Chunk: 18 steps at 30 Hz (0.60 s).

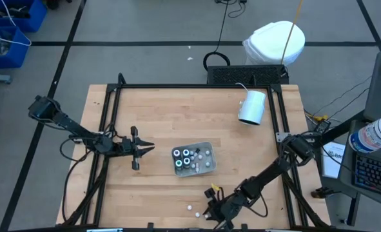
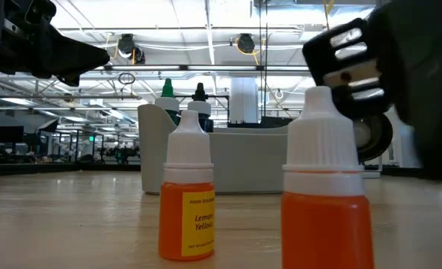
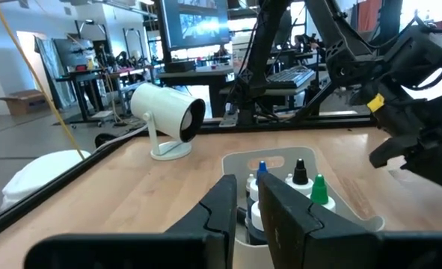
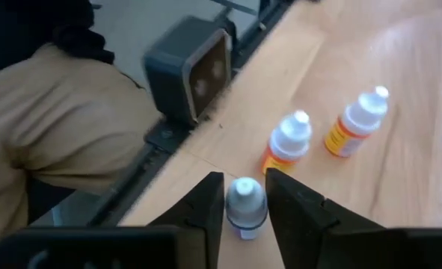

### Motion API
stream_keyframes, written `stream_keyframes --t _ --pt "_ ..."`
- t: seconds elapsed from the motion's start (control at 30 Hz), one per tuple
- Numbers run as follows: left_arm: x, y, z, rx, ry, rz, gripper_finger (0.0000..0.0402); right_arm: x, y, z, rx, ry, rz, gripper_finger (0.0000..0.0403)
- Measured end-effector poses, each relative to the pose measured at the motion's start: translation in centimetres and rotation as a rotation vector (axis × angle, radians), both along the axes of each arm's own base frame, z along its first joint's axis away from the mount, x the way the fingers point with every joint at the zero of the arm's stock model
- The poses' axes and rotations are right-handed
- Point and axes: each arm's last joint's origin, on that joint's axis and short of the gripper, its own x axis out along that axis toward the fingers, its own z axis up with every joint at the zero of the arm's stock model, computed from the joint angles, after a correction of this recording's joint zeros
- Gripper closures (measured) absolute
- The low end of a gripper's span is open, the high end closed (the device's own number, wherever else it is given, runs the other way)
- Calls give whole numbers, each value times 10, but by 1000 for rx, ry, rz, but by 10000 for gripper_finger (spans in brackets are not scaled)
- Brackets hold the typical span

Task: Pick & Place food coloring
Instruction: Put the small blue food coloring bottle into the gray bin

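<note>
Wooden tabletop [image 1: 158, 116] framed by black rails; a white cylindrical device [image 1: 252, 106] lies toward its far right. Mid-table sits a grey tray [image 1: 207, 149] holding several food coloring bottles [image 1: 185, 159], caps up. Left gripper [image 1: 145, 149] hovers just beside the tray's left edge; in its wrist view the jaws stand slightly apart with nothing between them, aimed at the tray's bottles. Right gripper [image 1: 211, 209] works low at the near edge, where loose bottles [image 1: 194, 209] lie. Its wrist view shows what the overhead cannot: the jaws spread around a white-capped bottle [image 4: 244, 203], one finger on each side, contact not clear; two orange bottles [image 4: 289, 143] stand just beyond, well apart from the tray. Low view alone gives a label, "Lemon Yellow", on an orange bottle [image 2: 188, 196], and the tray's green and black tips behind. Judged step: pick phase, right arm about to grasp. Next move likely calls for closing on the cap squarely, then lifting straight before carrying toward the tray; a skewed pinch could tip the small bottle.
</note>
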Motion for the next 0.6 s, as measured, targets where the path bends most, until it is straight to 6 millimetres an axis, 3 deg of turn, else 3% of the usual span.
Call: stream_keyframes --t 0.6 --pt "0 0 0 0 1 0 337 -1 2 1 9 6 1 348"
